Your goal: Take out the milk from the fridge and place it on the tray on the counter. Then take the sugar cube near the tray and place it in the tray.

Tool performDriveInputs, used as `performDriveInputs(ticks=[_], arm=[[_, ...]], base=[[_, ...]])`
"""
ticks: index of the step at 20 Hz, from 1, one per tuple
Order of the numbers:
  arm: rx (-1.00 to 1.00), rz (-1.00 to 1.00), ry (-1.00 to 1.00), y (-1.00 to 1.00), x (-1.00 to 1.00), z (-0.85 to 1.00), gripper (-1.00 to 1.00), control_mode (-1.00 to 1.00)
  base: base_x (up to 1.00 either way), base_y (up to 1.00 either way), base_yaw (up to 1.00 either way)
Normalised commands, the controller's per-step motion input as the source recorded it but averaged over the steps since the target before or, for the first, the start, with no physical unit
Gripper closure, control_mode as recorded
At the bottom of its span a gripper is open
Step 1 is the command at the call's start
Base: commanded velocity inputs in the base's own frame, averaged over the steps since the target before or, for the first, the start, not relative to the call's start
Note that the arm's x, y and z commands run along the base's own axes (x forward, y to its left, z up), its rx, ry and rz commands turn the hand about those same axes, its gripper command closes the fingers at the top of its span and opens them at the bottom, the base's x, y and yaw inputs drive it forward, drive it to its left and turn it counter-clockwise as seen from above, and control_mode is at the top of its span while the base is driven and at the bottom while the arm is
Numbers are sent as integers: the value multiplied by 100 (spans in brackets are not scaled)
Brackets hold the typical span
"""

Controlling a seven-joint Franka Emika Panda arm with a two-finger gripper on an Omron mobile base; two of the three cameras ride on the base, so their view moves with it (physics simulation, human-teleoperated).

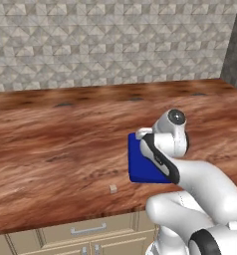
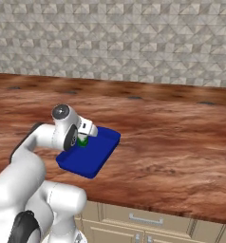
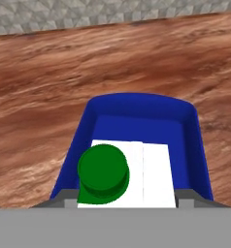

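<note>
The milk (image 3: 137, 174), white with a green cap, sits between my gripper (image 3: 124, 199) fingers, which are shut on it. In the hand view it hangs over the near end of the blue tray (image 3: 137, 104). From the right base view, the gripper (image 2: 84, 137) holds the milk (image 2: 81, 141) just above the tray (image 2: 93, 159) on the wood-grain counter (image 2: 172, 142). The sugar cube (image 1: 113, 188) lies on the counter (image 1: 51, 144), left of the tray (image 1: 140, 169) and near the front edge. The fridge is out of view.
A grey tiled wall (image 1: 110, 40) runs behind the counter. Beige drawers with metal handles (image 1: 88, 230) sit below the front edge. A dark panel (image 1: 235, 45) stands at the far right. My own arm hides the tray's right part in the left base view.
</note>
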Motion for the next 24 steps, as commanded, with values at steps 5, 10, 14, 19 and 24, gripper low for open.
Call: performDriveInputs(ticks=[5,10,14,19,24], arm=[[0,0,0,0,5,-15,100,-100],[0,0,0,0,0,-16,100,-100],[0,0,0,0,0,-16,100,-100],[0,0,0,0,0,-12,100,-100],[0,0,0,0,1,-12,100,-100]], base=[[0,0,0],[0,0,0],[0,0,0],[0,0,0],[0,0,0]])
